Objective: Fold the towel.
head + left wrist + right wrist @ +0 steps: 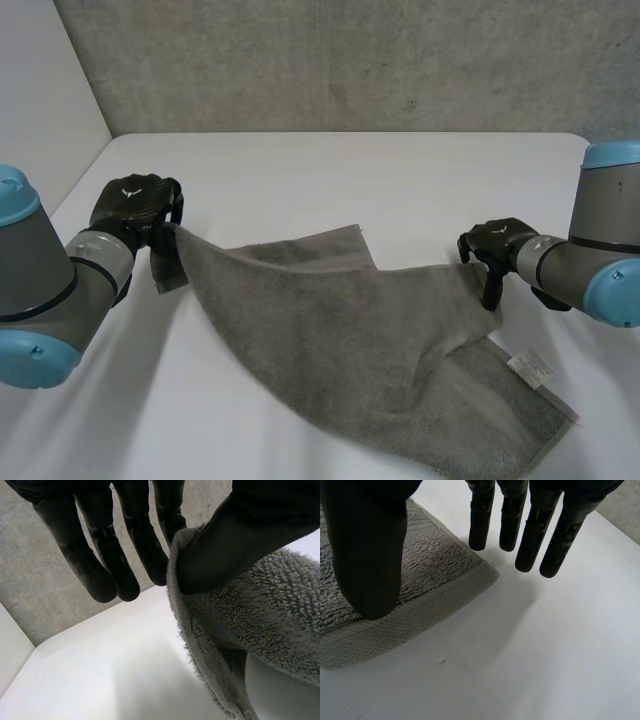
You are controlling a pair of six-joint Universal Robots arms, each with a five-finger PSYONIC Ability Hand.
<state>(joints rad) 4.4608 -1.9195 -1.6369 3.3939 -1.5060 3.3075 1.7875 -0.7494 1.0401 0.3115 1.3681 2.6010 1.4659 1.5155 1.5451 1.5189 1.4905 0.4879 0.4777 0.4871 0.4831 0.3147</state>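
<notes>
Left side first: the left hand (133,207) is up off the white table (400,180) with a corner of the grey towel (350,340) in its grasp. From the left wrist, the thumb (240,535) presses the towel's hemmed edge (180,580) against the nearest finger, a firm pinch, while the other fingers (100,565) hang long and straight beside it. The cloth drops away from that pinch toward the table.

Over to the right hand (497,245): it hovers low at the towel's far edge, where the upper layer comes to a point just beneath its fingertips. From its own wrist the fingers (530,535) are straight and spread well clear of the thumb (367,545), released and gripping nothing. A banded corner of the towel (430,565) lies below the thumb, its tip just beside the fingertips, bare table (545,655) past it.

The towel itself runs slantwise across the middle of the table between the two hands, raised at the left hand and sagging in the middle. A lower layer sticks out toward the near right edge, and a small white label (530,367) sits on that part. Another corner points back toward the concrete wall (350,60)
</notes>
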